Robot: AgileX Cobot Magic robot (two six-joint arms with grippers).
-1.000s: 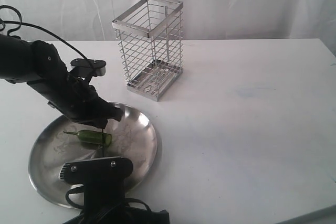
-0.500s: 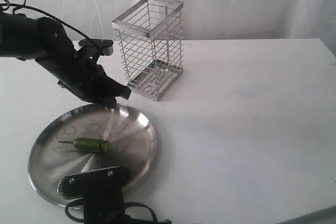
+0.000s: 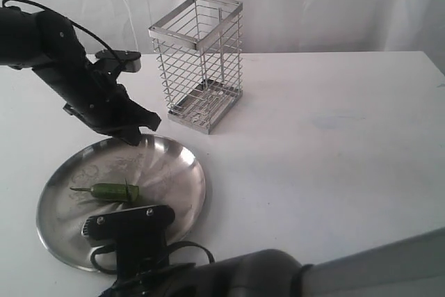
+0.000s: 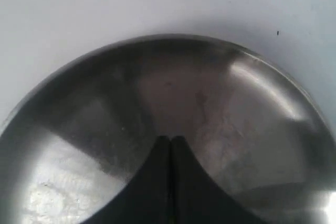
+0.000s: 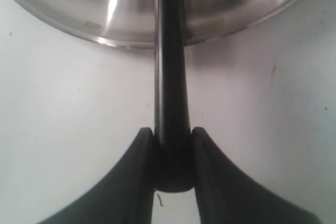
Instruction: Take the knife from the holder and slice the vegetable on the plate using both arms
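the knife (image 5: 169, 77), slim and all black, is clamped by its handle in the right jaws, which are closed partway around it. its blade reaches over the plate (image 3: 177, 172) toward the pepper (image 3: 111, 190), probably lined up for a cut. the pepper is small, glossy and dark green, lying on its side mid-plate. the left jaws are pressed shut on nothing and hover over the plate's far rim, not steadying the pepper. the wire holder (image 3: 198, 60) stands behind on the tabletop (image 3: 334, 137).

We've got wide bare table (image 3: 334, 172) right of the holder (image 3: 198, 60), easy passage there. The left side is crowded: the left pincer (image 3: 141, 135) hangs closed above the far rim of the plate (image 3: 177, 172), the right arm (image 3: 128, 231) and its clamped knife (image 5: 169, 66) wall off the near rim, the vegetable (image 3: 111, 190) lying between them.
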